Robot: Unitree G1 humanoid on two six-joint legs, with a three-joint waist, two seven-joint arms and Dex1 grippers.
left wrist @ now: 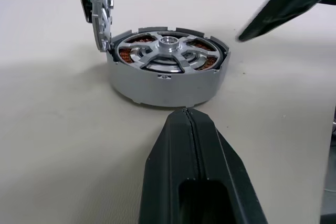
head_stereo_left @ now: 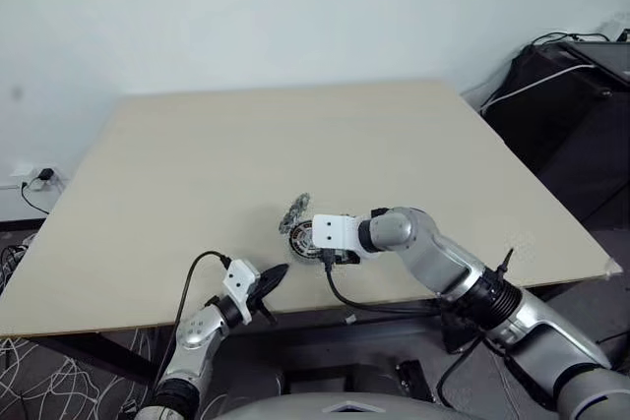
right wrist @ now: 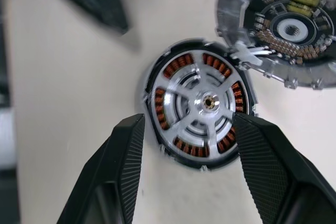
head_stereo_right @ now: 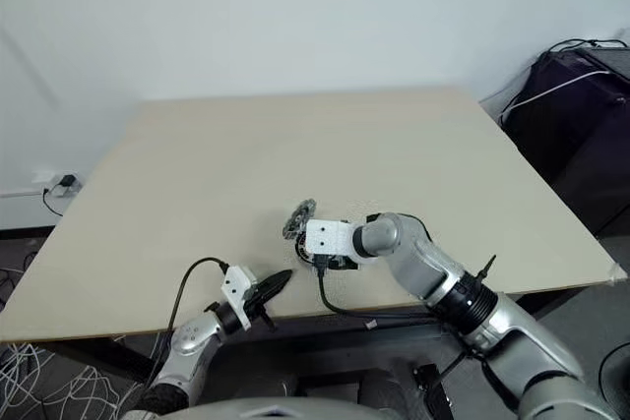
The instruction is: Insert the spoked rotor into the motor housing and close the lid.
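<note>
Hovering over the motor housing [right wrist: 199, 103] with my right hand [right wrist: 184, 166] spread, I am risking a knock to the upright lid [right wrist: 281, 27] hinged at its edge. The spoked rotor [left wrist: 167, 52] is already sitting inside, between and just beyond my fingers. My left hand [left wrist: 191, 177], pressed together, is waiting just beside on the surface [head_stereo_left: 246, 154].

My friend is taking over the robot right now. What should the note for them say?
Left gripper: shut, empty, pointing at the motor housing from the near side.
Right gripper: open, empty, above the housing, fingers astride it.
Done: the spoked rotor sits inside the housing on the table, copper windings showing between its spokes.
Left: the hinged lid stands open at the housing's edge; swing it shut.
</note>
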